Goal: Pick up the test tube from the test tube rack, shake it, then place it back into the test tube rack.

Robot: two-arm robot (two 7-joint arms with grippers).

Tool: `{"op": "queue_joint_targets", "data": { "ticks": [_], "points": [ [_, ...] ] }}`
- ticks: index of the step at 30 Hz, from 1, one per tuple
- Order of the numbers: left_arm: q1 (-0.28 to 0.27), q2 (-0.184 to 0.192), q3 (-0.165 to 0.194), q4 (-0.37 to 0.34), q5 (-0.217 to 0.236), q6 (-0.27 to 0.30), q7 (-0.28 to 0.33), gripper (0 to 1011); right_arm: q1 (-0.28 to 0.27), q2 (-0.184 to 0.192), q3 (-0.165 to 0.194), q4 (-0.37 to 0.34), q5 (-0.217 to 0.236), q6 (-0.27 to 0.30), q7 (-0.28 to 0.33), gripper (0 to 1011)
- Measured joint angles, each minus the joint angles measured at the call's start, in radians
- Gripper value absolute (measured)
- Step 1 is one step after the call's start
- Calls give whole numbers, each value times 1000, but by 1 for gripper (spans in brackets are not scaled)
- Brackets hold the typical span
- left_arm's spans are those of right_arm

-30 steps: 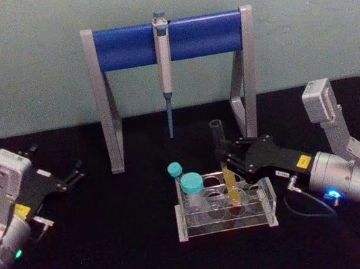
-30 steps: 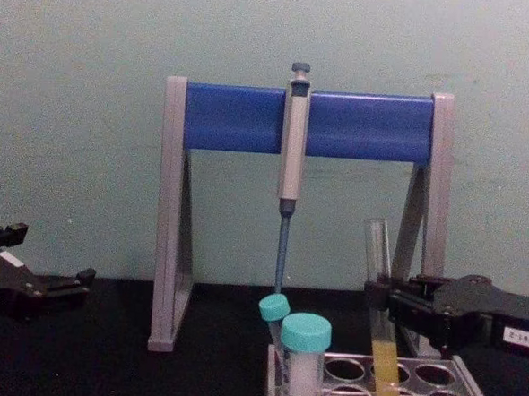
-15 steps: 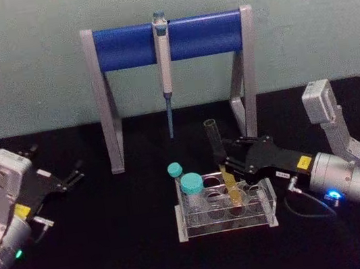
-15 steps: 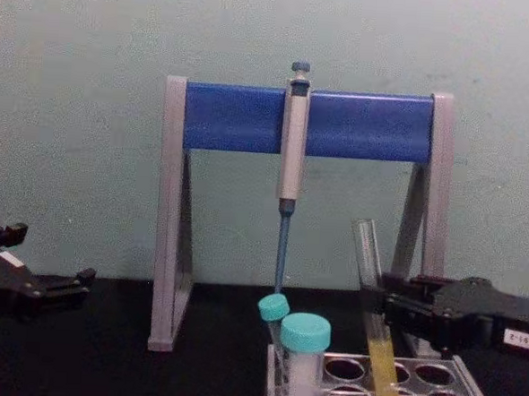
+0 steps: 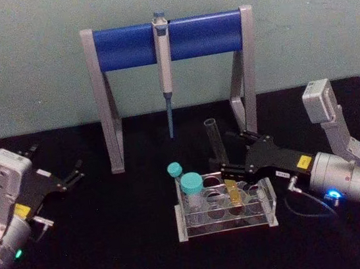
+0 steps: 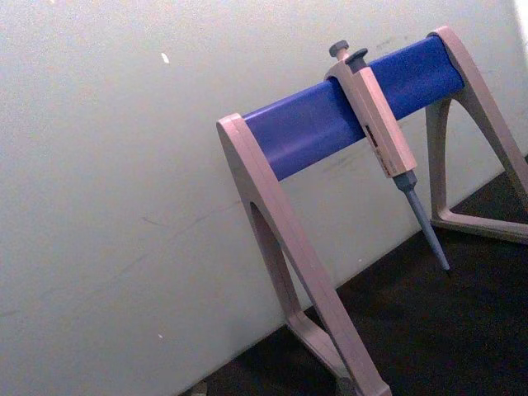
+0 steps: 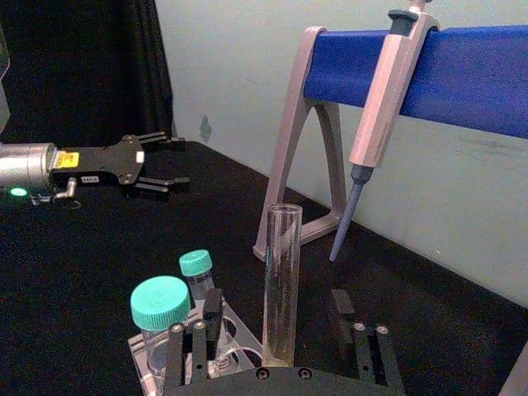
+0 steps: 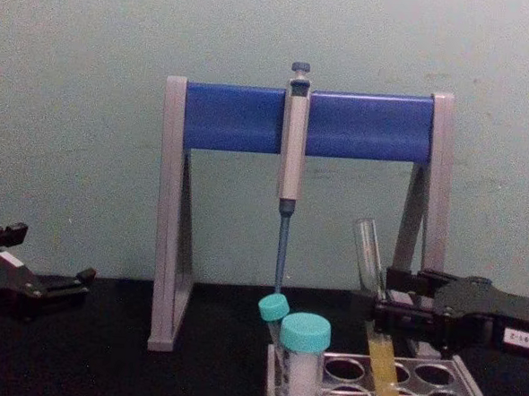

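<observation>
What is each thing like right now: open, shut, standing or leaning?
test tube rack: holding three tubes.
test tube: uncapped, yellow liquid inside, leaning in the rack.
teal-capped tubes: capped.
pipette: hanging on its stand.
right gripper: jaws open around the tube.
left gripper: jaws open, parked.

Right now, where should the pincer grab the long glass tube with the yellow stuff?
Grab the test tube on its bare glass middle, above the test tube rack and the yellow liquid, coming from the robot's right side. It is a thin tube leaning left, with teal-capped tubes crowding its left. The right pincer is open at that height.
</observation>
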Motion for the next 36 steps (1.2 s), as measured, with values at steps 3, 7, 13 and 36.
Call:
{"op": "queue_joint_targets", "data": {
  "ticks": [3, 7, 13, 36],
  "points": [
    [0, 0, 0, 0, 0, 0, 0, 1001, 0, 0, 0, 0, 0, 0, 0, 908],
    [0, 0, 0, 0, 0, 0, 0, 1001, 0, 0, 0, 0, 1, 0, 0, 1000],
    [0, 0, 0, 0, 0, 0, 0, 1001, 0, 0, 0, -3, 0, -1, -2, 1000],
    [0, 0, 0, 0, 0, 0, 0, 1001, -186, 18, 162, -288, -115, -12, -364, 1000]
  ]
}}
